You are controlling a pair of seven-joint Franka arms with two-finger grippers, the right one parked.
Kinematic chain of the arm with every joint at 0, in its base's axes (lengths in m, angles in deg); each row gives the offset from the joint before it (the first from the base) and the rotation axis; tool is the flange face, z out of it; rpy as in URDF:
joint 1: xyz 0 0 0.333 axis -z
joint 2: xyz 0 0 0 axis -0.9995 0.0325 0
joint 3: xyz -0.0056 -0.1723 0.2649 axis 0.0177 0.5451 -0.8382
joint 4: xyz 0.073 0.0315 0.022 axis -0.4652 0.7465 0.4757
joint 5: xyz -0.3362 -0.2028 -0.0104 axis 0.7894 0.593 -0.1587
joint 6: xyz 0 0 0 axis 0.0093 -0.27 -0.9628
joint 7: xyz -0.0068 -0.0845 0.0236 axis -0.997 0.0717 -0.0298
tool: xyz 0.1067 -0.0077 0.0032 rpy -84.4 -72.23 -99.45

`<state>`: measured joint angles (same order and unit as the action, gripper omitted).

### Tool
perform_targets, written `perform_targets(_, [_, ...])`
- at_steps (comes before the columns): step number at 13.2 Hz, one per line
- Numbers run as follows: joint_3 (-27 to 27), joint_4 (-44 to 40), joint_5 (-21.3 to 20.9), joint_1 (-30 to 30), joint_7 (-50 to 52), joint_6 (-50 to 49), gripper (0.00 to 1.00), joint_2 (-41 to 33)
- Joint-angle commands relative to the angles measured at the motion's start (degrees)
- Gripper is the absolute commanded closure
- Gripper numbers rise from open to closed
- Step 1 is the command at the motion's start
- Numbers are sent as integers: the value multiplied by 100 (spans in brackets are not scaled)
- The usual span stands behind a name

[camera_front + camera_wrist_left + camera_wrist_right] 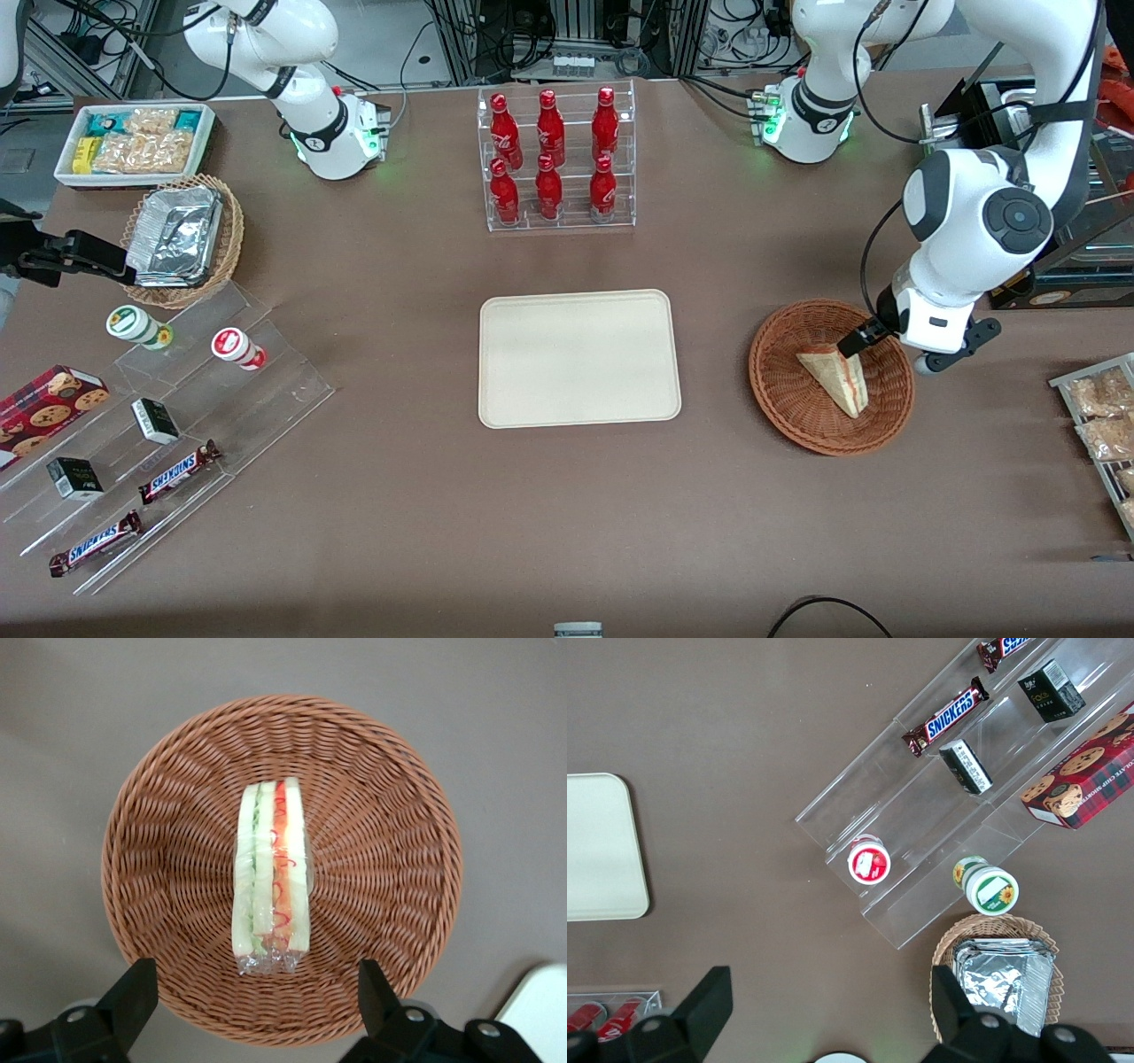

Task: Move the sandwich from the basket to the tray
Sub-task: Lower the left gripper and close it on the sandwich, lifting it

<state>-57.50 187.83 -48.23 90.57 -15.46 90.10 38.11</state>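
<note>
The sandwich (837, 377), a wrapped pale wedge with a red and green filling stripe, lies in the round reddish-brown basket (780, 399) toward the working arm's end of the table. In the left wrist view the sandwich (271, 870) shows edge-on in the middle of the basket (168, 815). My left gripper (886, 348) hovers over the basket's middle, above the sandwich. It is open (252, 997), its fingers wide apart and holding nothing. The cream tray (578, 359) lies bare at the table's middle, and its corner (540, 1010) shows beside the basket.
A clear rack of red bottles (554, 159) stands farther from the front camera than the tray. Bagged snacks (1103, 416) lie at the working arm's table edge. Toward the parked arm's end are acrylic steps with snack bars (177, 470), a tan basket of foil containers (182, 239) and a white bin (133, 142).
</note>
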Motion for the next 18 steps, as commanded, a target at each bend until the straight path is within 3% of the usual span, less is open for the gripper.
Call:
perform_targets(1, [-22, 77, -9, 64, 602, 181, 0, 110])
perform_targets(18, [57, -46, 0, 47, 532, 629, 0, 1041])
